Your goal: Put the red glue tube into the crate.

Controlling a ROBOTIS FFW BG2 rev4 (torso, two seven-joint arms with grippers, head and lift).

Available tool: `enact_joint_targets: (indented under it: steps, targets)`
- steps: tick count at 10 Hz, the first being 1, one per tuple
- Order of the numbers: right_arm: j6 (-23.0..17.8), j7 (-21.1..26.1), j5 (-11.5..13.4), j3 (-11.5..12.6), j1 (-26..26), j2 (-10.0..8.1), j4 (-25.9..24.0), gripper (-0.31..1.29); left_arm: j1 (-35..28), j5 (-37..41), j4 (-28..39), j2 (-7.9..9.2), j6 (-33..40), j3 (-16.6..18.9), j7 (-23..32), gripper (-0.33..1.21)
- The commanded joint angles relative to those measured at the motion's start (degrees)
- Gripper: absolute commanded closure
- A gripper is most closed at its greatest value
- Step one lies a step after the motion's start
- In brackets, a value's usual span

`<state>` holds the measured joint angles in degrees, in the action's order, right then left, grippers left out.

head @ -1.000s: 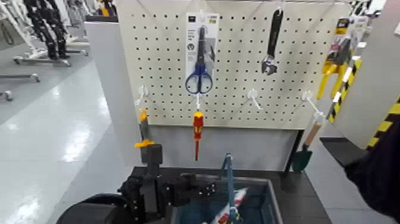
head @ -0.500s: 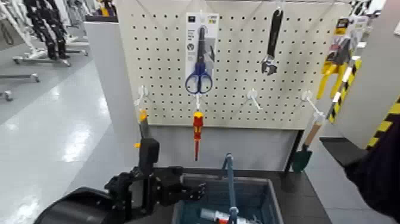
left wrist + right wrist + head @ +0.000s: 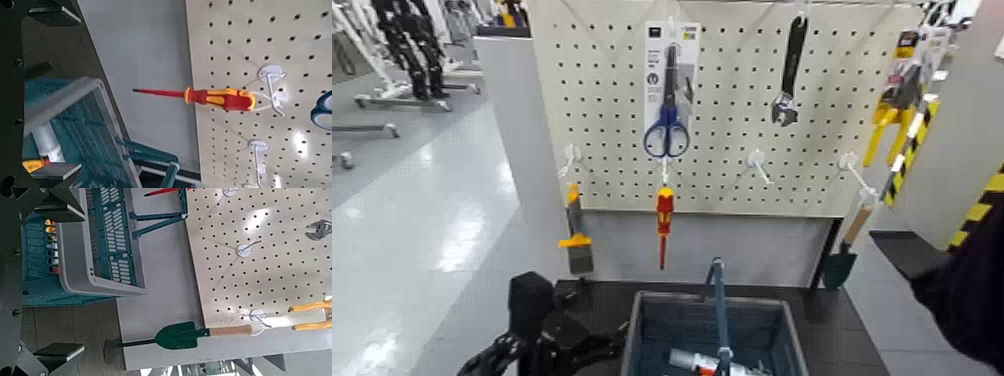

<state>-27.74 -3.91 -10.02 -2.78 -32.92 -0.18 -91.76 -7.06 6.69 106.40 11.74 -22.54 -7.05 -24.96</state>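
holding left tool (image 3: 594,345) spread beside crate (image 3: 716,310)

we see red glue tube (image 3: 704,362) lying inside; right tool (image 3: 56,282) also spread.

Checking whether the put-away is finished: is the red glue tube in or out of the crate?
In: the tube lies inside the crate's walls.

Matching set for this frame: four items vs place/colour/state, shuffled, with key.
1. Glue tube
2. Scissors
3. Trowel
4. Left gripper

A. Hanging, green blade, wooden handle
B. Jaws apart, empty, at the left side of the crate
C. Lying inside the crate
D. On a card on the pegboard, blue handles

Pairs: 1-C, 2-D, 3-A, 4-B
Right gripper: idle, outside the head view.
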Motion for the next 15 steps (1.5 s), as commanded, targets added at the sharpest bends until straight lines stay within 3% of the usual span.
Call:
enact_joint_targets:
  steps: [1,4,5,8,15]
  targets:
    - [0.41,-0.31,-0.44,0.06,-0.31,6.42,-0.09,0.14,-7.97,-4.32,0.48,0.3,15.16,0.45,8.78,-0.03]
    - [-2.76,-0.31,-0.88,0.41,-0.75,7.12,1.32,0.14,-19.04,-5.9,2.94,1.0,29.13,0.89,26.36,-0.03]
    - [-3.2,-0.22,-0.97,0.5,-1.01,7.38,1.5,0.14,-21.76,-5.81,3.2,1.44,32.12,1.16,29.17,0.02]
    - [-3.73,0.04,-0.97,0.85,-1.36,7.03,1.32,0.14,-22.64,-5.11,2.76,3.73,34.41,0.63,29.53,0.05]
    - [-2.76,-0.66,0.27,0.94,-1.1,6.77,0.97,0.11,-22.82,-5.55,1.88,3.55,34.85,1.51,27.86,0.05]
